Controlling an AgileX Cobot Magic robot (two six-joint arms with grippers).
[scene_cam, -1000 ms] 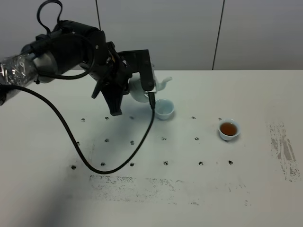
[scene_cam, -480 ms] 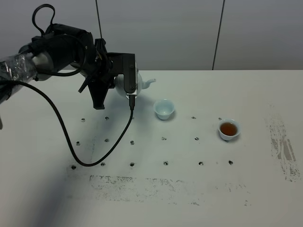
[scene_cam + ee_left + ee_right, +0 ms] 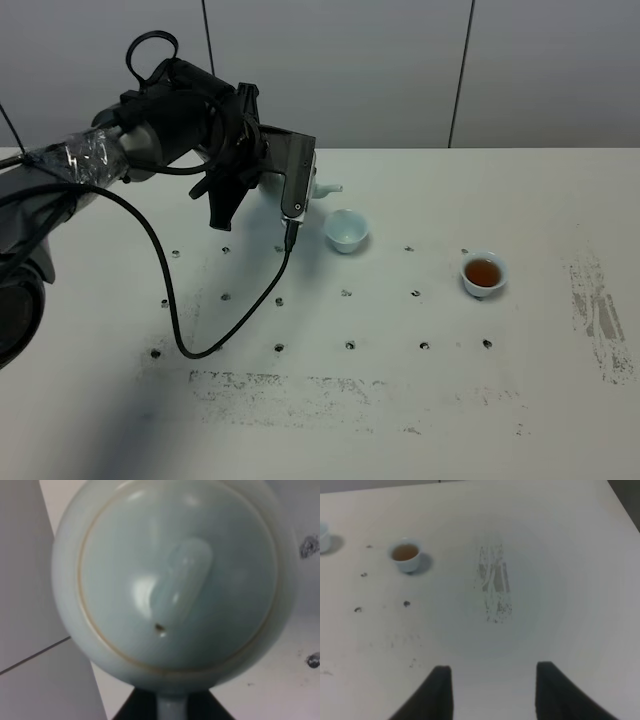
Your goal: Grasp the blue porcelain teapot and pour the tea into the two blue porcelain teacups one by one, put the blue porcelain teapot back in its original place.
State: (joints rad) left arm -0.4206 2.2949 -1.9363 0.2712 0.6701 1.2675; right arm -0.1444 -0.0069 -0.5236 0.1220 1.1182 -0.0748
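Observation:
The blue porcelain teapot (image 3: 175,580) fills the left wrist view, seen lid-on from above with its knob in the middle. My left gripper (image 3: 172,711) is shut on its loop handle. From the high camera only the teapot's spout (image 3: 329,187) shows past the wrist at the back left of the table, pointing right. Whether the pot rests on the table I cannot tell. One teacup (image 3: 346,230) stands just right of and nearer than the spout. The other teacup (image 3: 484,273) (image 3: 406,556) holds brown tea. My right gripper (image 3: 492,690) hangs open over bare table, holding nothing.
A black cable (image 3: 190,340) loops from the left arm down onto the table. A scuffed grey patch (image 3: 495,582) marks the right side of the white table (image 3: 420,400), and another runs along the front. Small dark dots form a grid. A grey wall stands behind.
The left arm drew the teapot back from above the nearer teacup toward the back left and levelled it. The right gripper stayed where it was.

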